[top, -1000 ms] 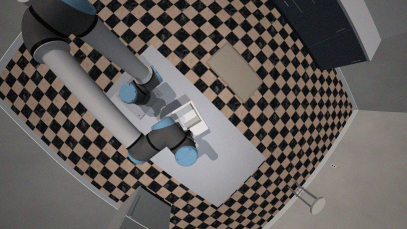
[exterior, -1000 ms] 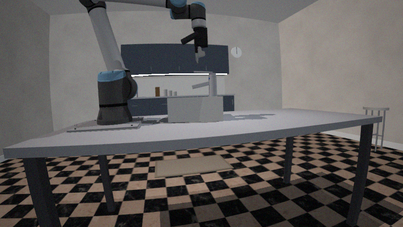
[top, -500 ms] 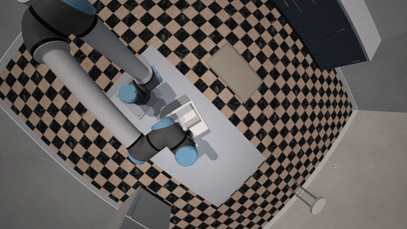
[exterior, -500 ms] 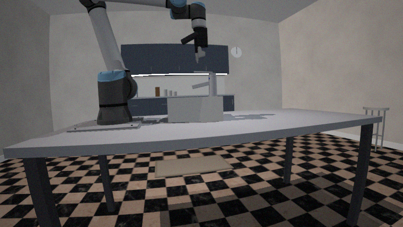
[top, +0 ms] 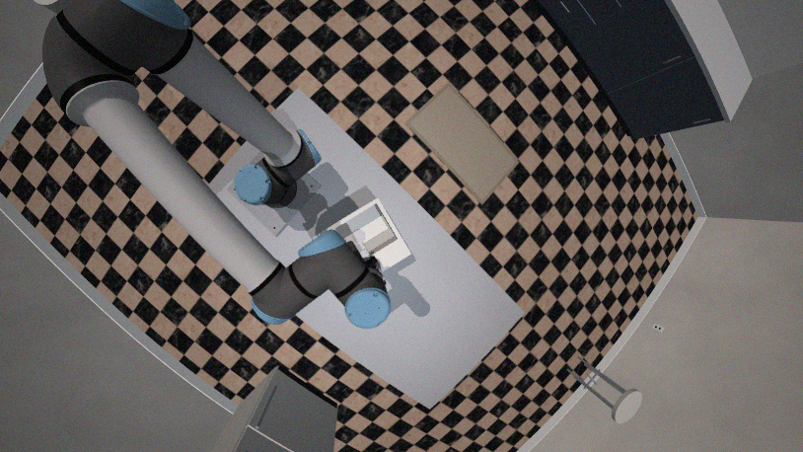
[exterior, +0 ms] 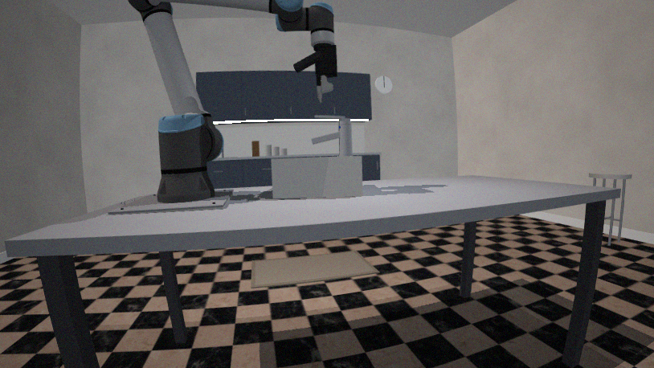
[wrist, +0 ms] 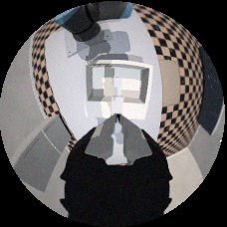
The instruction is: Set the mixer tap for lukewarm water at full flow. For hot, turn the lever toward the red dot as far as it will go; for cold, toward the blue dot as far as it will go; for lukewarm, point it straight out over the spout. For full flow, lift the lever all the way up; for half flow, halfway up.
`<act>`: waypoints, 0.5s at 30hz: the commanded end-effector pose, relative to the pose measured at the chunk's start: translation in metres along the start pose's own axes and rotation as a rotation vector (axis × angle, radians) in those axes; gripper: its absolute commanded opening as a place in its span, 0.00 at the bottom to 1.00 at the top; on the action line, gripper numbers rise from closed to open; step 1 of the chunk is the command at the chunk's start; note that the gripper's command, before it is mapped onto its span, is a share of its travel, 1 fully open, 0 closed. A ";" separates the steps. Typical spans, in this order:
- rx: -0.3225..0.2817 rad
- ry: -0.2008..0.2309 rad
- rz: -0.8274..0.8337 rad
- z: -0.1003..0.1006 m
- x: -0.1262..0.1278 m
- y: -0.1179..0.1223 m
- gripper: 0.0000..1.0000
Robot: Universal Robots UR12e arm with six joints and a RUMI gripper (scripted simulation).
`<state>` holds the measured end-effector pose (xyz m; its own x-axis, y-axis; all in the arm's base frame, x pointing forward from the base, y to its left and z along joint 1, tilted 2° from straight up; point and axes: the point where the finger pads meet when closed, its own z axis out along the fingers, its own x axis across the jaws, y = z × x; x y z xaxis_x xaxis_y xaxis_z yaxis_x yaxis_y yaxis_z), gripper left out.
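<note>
Basically, gripper (top: 372,263) (exterior: 319,100) (wrist: 117,113) was clenched on nothing above lever (exterior: 327,116) (wrist: 117,102); a careless descent could've pressed it down, cutting flow

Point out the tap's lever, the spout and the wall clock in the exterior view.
Lever (exterior: 327,116): exterior view, middle of its thin bar.
Spout (exterior: 325,137): exterior view, middle of its tube.
Wall clock (exterior: 383,84): exterior view, centre of its face.

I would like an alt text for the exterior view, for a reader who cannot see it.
A robot arm holds its closed, empty tool above the lever of a tap on a white sink box. The box and the arm's base stand on a pale table, with dark blue cupboards and a clock behind.
</note>
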<state>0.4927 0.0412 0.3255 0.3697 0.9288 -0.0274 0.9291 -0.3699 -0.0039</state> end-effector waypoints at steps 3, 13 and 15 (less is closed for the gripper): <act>-0.001 0.000 -0.002 -0.001 0.000 0.000 0.00; -0.001 0.000 -0.026 -0.001 0.000 0.000 0.00; -0.001 0.000 -0.039 -0.001 -0.001 0.000 0.00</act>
<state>0.4923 0.0409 0.3257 0.3476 0.9372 -0.0273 0.9375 -0.3479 -0.0046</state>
